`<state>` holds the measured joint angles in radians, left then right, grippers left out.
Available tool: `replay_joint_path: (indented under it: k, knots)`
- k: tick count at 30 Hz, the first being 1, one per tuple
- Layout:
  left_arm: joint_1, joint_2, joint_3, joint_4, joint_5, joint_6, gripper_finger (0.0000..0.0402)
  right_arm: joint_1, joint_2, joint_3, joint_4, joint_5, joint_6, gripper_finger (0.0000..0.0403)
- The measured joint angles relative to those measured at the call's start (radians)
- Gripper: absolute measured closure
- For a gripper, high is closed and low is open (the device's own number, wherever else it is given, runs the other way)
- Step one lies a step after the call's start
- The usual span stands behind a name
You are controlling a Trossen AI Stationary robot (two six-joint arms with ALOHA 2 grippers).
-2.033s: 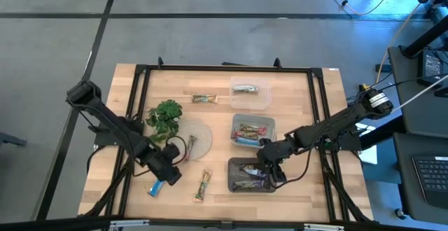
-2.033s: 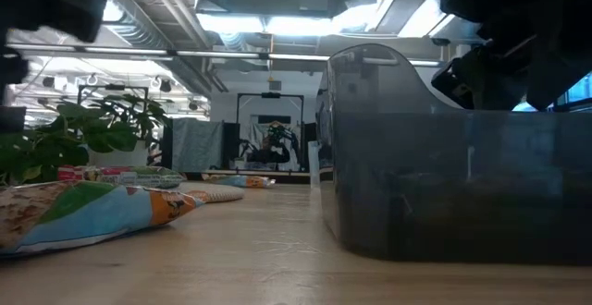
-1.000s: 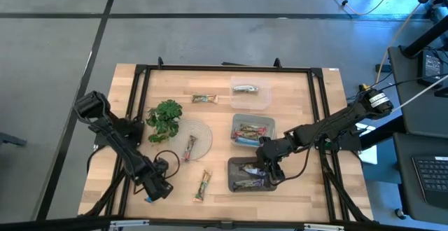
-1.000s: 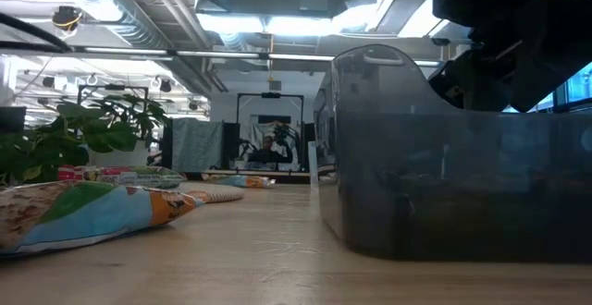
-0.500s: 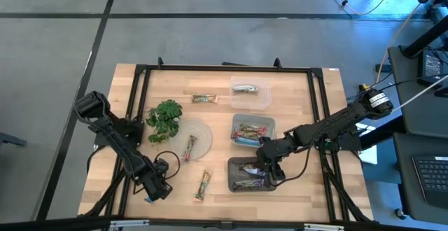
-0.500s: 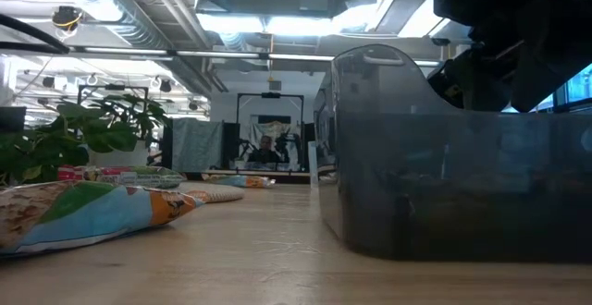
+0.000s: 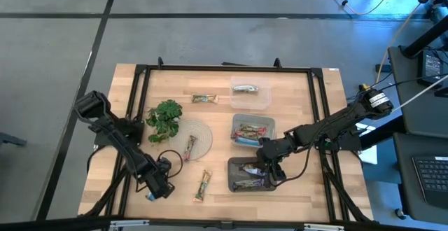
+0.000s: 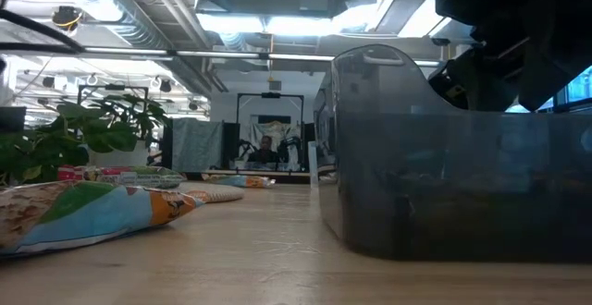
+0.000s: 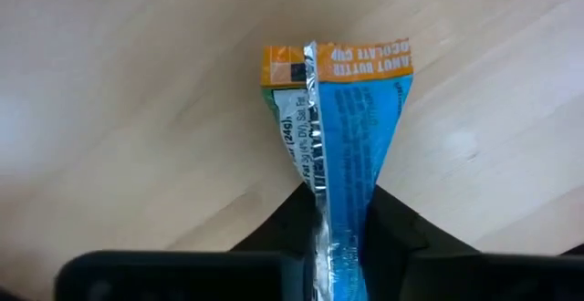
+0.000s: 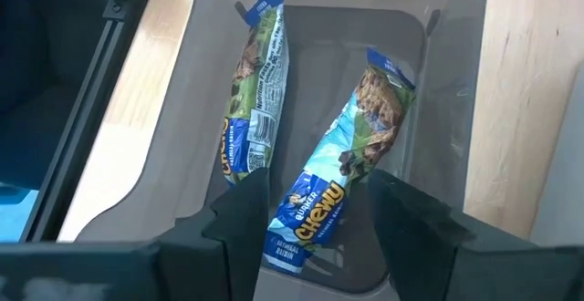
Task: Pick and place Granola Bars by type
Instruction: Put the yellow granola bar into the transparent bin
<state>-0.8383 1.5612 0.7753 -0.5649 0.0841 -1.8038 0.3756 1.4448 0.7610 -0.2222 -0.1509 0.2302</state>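
A blue bar (image 9: 351, 119) with an orange end lies near the table's near left corner (image 7: 150, 197). My left gripper (image 7: 155, 189) points steeply down and is shut on it. My right gripper (image 10: 324, 223) hangs open over the near grey container (image 7: 246, 176). Two blue bars (image 10: 251, 119) lie in that container. The lower end of one (image 10: 315, 219) sits between the right fingers; I cannot tell whether it touches them. One green-tan bar (image 7: 203, 185) lies flat on the wood, and another (image 7: 203, 99) lies farther back. A third bar (image 7: 189, 147) rests on a round mat (image 7: 199, 134). My left gripper pinches the blue bar's two long sides near one end (image 9: 336, 212) between its two fingers (image 9: 283, 233). It comes from above and its fingers lie across the bar. The wrapper is squeezed narrow there, with its silver seam standing up. The orange end (image 9: 338, 64) fans out over the wood.
A middle container (image 7: 253, 128) holds red-pink bars. A clear far container (image 7: 250, 94) holds a silver one. A leafy plant sprig (image 7: 164, 115) lies at the left. A black frame (image 7: 140, 70) runs round the table. In the low view the grey container (image 8: 444, 185) fills the right.
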Motion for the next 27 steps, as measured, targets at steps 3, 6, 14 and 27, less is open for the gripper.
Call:
replay_joint_path:
  k: [3,6,14,27]
  knots:
    - [0.029,-0.006,0.0,0.032,-0.013,0.075,0.0362,0.0,0.0,0.0,0.0,0.0,0.0,0.0214]
    - [0.067,-0.03,0.0,0.069,-0.047,0.15,0.0354,0.0,0.0,0.0,0.0,0.0,0.0,0.0214]
    - [0.204,-0.153,0.0,0.264,-0.274,0.561,0.0345,0.0,0.0,0.034,0.0,0.063,-0.001,0.0214]
    - [0.461,-0.204,0.0,0.903,-0.45,1.709,0.0345,0.006,-0.114,0.163,-0.054,0.448,-0.14,0.0214]
